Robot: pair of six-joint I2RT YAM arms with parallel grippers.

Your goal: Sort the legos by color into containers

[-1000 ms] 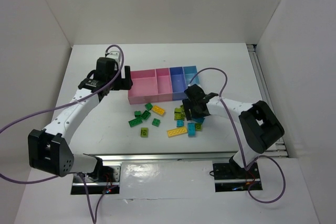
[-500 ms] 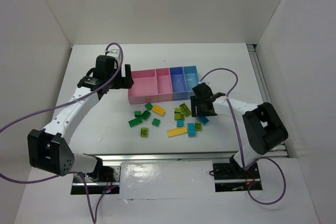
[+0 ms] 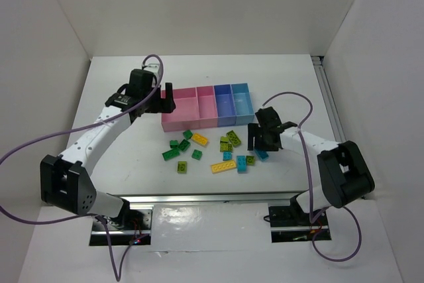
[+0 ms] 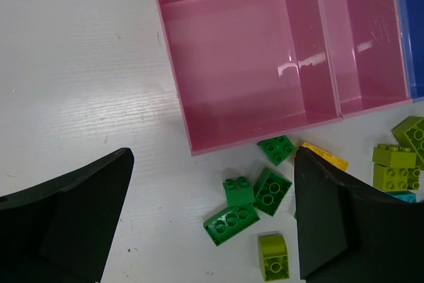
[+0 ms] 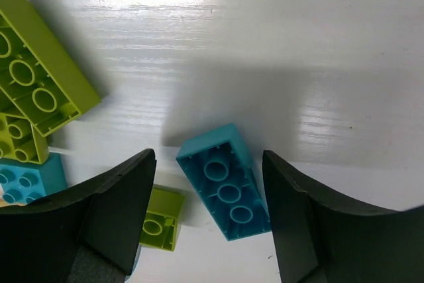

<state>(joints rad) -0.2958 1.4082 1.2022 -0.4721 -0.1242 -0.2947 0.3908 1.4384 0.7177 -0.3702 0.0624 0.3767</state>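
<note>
The white table ran open behind the containers and to either side of them. My left pincer hung spread wide over the near-left corner of the pink compartment. The legos lay scattered just before the tray's front edge. My right pincer stood spread astride an upturned cyan brick at the scatter's right edge, with open table beyond.
</note>
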